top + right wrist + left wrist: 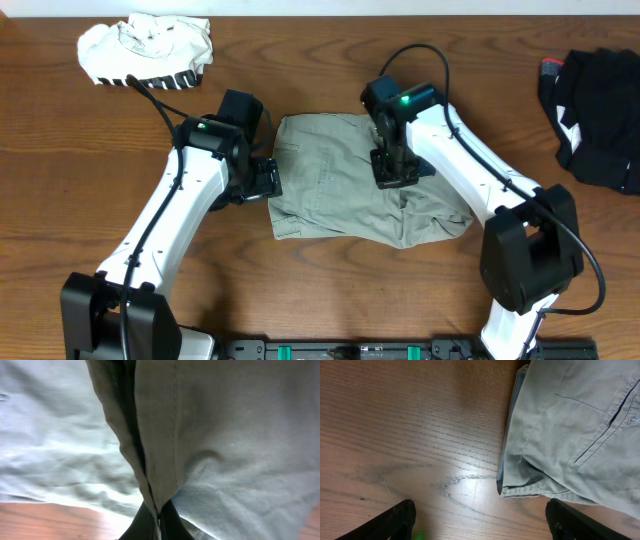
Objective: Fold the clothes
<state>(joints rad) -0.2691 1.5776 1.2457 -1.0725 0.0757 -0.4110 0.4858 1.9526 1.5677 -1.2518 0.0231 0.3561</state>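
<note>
The khaki-grey shorts [345, 185] lie partly folded in the middle of the table. My right gripper [392, 172] is over their right part and is shut on a pinched fold of the fabric [159, 510]. The cloth fills the right wrist view. My left gripper [262, 180] is at the shorts' left edge, open and empty. Its two fingers frame bare table just short of the hem corner [520, 491]. A seam pocket [600, 435] shows in the left wrist view.
A white garment with black stripes [147, 50] is bunched at the back left. A black garment [598, 100] lies at the right edge. The wooden table [80, 190] shows around them.
</note>
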